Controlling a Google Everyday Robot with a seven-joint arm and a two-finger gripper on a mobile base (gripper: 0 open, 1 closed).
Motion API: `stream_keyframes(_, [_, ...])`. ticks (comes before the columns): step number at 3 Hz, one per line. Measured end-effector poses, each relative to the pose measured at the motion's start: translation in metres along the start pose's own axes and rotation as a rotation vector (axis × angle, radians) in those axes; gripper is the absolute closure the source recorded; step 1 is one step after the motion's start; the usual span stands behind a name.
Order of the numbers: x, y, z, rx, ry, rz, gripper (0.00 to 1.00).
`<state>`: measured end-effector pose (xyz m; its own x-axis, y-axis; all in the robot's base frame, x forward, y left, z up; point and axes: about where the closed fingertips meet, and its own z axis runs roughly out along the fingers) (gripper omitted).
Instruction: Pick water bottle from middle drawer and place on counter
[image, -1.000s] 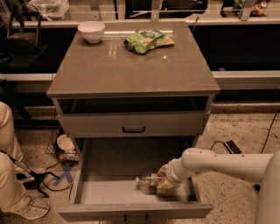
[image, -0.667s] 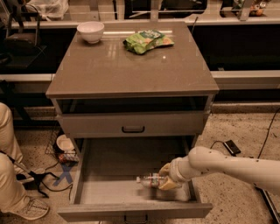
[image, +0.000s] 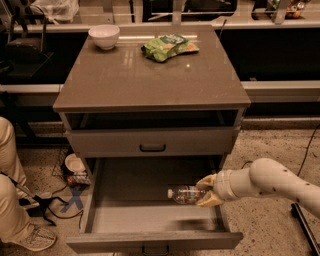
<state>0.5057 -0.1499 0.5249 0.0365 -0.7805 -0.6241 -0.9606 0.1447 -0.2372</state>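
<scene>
Water bottle (image: 183, 194) is sideways over the middle drawer (image: 132, 217), clear and ribbed, pale cap pointing left. The gripper (image: 206, 191) is clamped round its base, below the front-right corner of the tabletop (image: 150, 75).

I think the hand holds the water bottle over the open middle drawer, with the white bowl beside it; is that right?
Not quite: the camera view shows the white bowl on the counter, not in the drawer. The hand does hold the water bottle over the open middle drawer.

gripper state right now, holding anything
gripper: closed on the base end of the water bottle, which is sideways, over the open middle drawer.
</scene>
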Motion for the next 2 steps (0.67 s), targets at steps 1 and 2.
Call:
stream_keyframes(1, [-0.0114, -0.0170, -0.0599, 0.071, -0.058, -0.057, 1.00])
stream_keyframes(2, [-0.0139, -0.0199, -0.0641, 0.077, -0.060, -0.063, 1.00])
